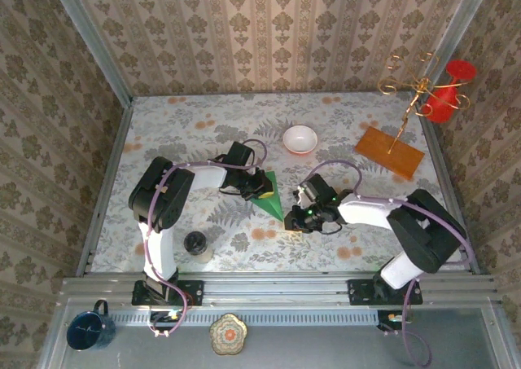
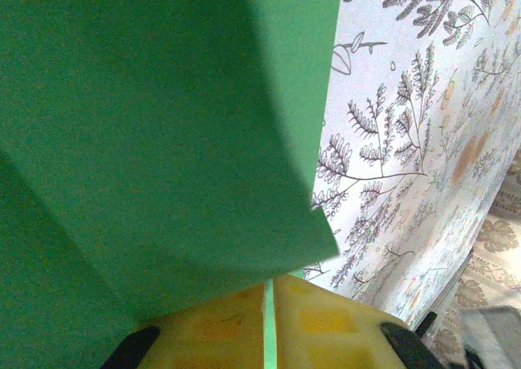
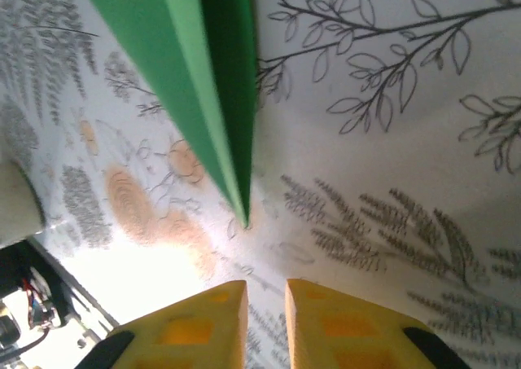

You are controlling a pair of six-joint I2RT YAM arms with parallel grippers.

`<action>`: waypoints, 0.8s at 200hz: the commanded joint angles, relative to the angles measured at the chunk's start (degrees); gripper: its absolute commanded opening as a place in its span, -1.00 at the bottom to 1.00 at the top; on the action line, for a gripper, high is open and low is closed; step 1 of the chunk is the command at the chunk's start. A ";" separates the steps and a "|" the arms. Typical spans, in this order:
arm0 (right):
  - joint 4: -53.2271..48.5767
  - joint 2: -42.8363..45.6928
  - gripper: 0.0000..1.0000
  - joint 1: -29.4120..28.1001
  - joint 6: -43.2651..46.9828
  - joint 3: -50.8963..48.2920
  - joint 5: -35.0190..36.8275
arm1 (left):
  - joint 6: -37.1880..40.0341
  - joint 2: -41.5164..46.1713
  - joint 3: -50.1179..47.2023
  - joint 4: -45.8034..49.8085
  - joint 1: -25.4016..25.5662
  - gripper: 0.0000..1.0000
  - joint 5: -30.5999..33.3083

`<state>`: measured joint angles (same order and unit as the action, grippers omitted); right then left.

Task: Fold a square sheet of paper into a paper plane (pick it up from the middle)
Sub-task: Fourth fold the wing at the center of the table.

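Note:
The green paper plane (image 1: 269, 195) is a narrow folded dart lying at mid table, its point aimed toward the near edge. My left gripper (image 1: 251, 185) is shut on its wide end. In the left wrist view a thin green edge of the paper plane (image 2: 163, 125) is pinched between the yellow fingers (image 2: 216, 328) of the left gripper (image 2: 269, 324). My right gripper (image 1: 295, 217) sits just beyond the tip. In the right wrist view the right gripper (image 3: 266, 316) is open by a narrow gap with nothing in it, and the paper plane (image 3: 203, 76) ends a short way ahead.
A white bowl (image 1: 300, 138) stands behind the arms. An orange-brown wooden board (image 1: 389, 151) with a gold wire stand (image 1: 415, 88) and a red object (image 1: 448, 88) are at the back right. A black round item (image 1: 195, 243) sits near front left. A blue mug (image 1: 88, 328) rests in front of the rail.

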<state>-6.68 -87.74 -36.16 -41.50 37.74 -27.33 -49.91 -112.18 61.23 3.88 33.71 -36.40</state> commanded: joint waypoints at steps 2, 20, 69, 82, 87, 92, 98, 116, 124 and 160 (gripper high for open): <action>0.48 4.99 -0.41 -0.22 0.61 1.95 2.21 | -0.84 -2.33 -1.12 2.81 -0.58 -0.74 3.18; 3.08 3.63 -0.40 0.03 -0.05 4.02 3.91 | -1.07 -2.26 -1.27 2.63 -0.49 -0.74 3.27; 3.53 -7.33 -0.68 -0.05 -0.85 12.39 5.79 | -1.61 -2.39 -1.45 2.17 -0.40 -0.74 3.09; 2.80 -9.45 -0.72 -0.04 -0.76 13.90 6.06 | -1.59 -2.26 -1.38 2.16 -0.34 -0.74 3.09; 2.64 -9.99 -0.73 0.00 -0.70 14.18 6.14 | -1.64 -2.19 -1.44 2.18 -0.36 -0.74 3.04; 2.33 -10.56 -0.74 0.00 -0.69 14.44 6.33 | -1.64 -2.20 -1.47 2.10 -0.40 -0.74 3.09; 1.95 -11.13 -0.75 0.04 -0.59 14.60 6.63 | -1.64 -2.20 -1.40 2.10 -0.39 -0.74 3.03; 0.99 -12.16 -0.78 -0.02 -0.48 14.49 7.35 | -1.70 -2.24 -1.38 2.01 -0.33 -0.74 2.91; 0.82 -12.48 -0.79 0.03 -0.58 14.15 7.52 | -1.76 -2.21 -1.29 1.86 -0.32 -0.74 2.83; 0.24 -13.41 -0.80 0.04 -0.87 12.46 8.08 | -1.86 -1.88 -0.96 1.79 -0.32 -0.73 2.41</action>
<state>-4.60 -99.81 -36.16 -42.22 51.05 -21.08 -51.00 -112.20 61.21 3.68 33.71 -36.36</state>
